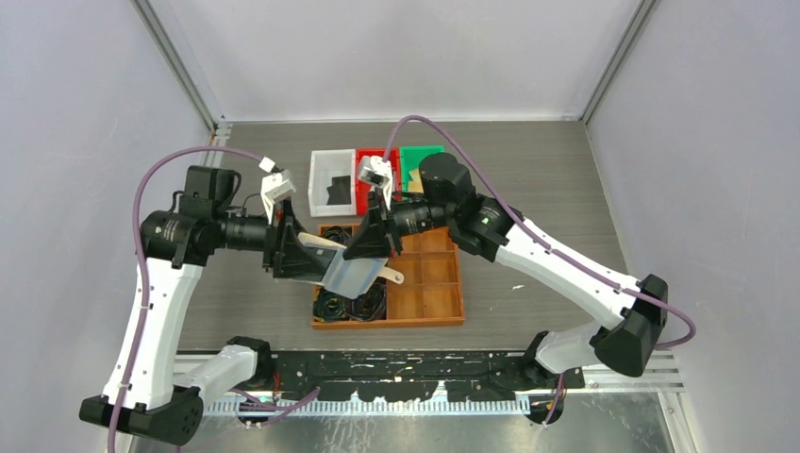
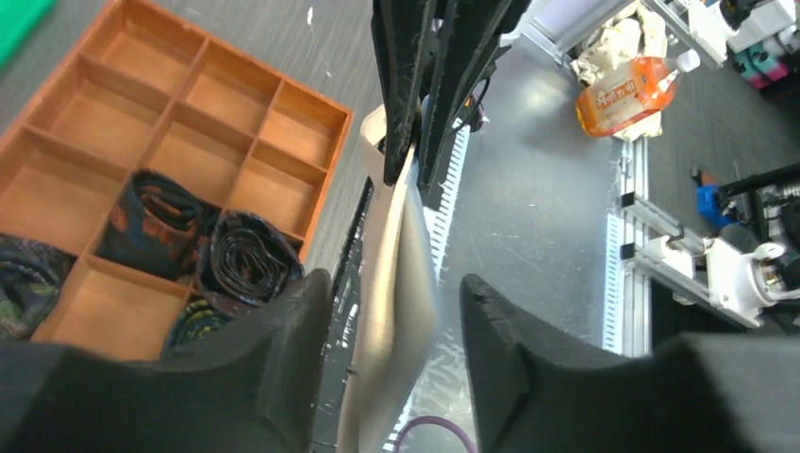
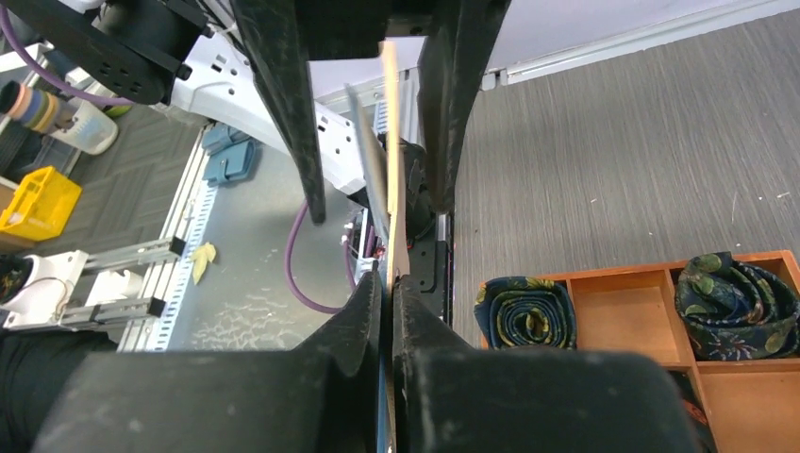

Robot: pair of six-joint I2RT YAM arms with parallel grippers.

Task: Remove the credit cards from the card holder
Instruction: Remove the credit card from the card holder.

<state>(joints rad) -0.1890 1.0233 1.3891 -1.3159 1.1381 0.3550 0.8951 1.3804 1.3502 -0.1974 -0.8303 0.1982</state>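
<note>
The tan card holder [image 1: 351, 272], with a pale blue inner pocket, hangs in the air above the wooden tray between both arms. My right gripper [image 3: 388, 283] is shut on its thin edge [image 3: 391, 142]; in the top view that gripper [image 1: 375, 243] comes in from the right. My left gripper [image 2: 394, 283] stands open around the holder's other end [image 2: 396, 236], with a gap on each side of the tan leaf; in the top view it [image 1: 291, 253] sits at the holder's left. The credit cards are hidden in these views.
Under the holder lies a wooden divided tray [image 1: 443, 302] with coiled dark neckties [image 1: 351, 304] in its left compartments. Behind it stand a white bin [image 1: 321, 165] with a dark flat piece inside, a red bin [image 1: 366, 156] and a green bin [image 1: 421, 156].
</note>
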